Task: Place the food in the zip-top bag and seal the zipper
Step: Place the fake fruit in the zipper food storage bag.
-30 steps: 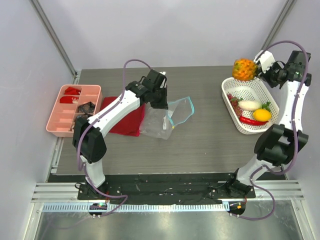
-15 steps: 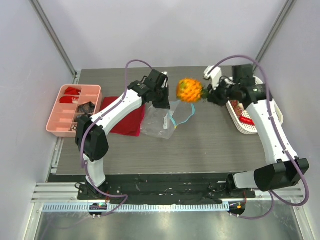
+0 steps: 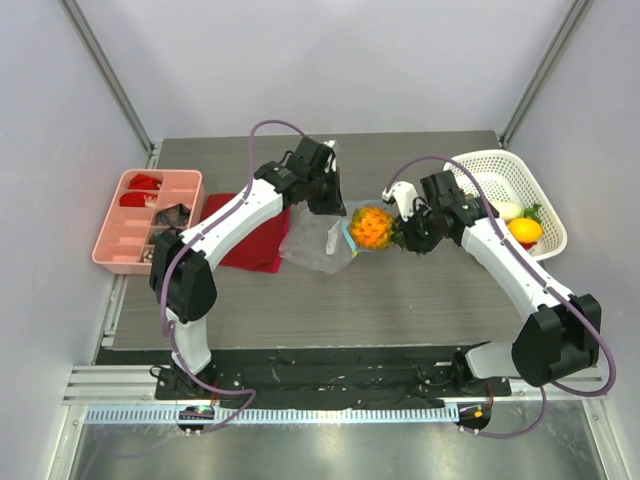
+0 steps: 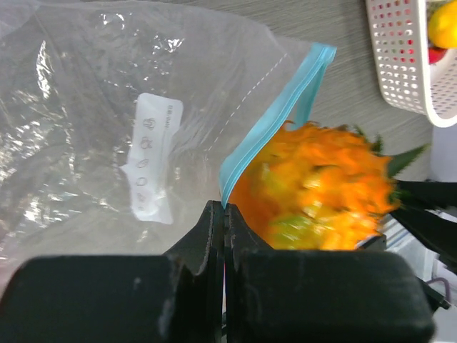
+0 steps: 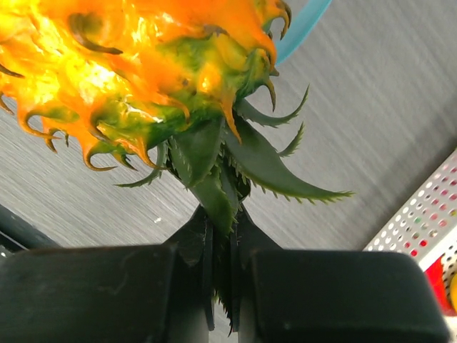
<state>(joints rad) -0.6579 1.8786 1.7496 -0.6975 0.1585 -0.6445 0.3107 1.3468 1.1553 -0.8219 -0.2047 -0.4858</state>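
Here, L gripper (image 4: 225,213) is pinched tight on the zipper (image 4: 275,123) at the mouth of the bag (image 3: 312,242), which lies mid-table (image 3: 430,290). R gripper (image 5: 225,225) is clamped on the leaves of the pineapple (image 3: 372,228); fruit end sits at bag mouth, beside the teal strip. Other items visible, incl. orange (image 3: 524,230) & radish (image 3: 505,209), lie in the basket (image 3: 490,165), far R.

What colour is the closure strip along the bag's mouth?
Teal-blue. The zipper shows best in the left wrist view, right beside the pineapple.
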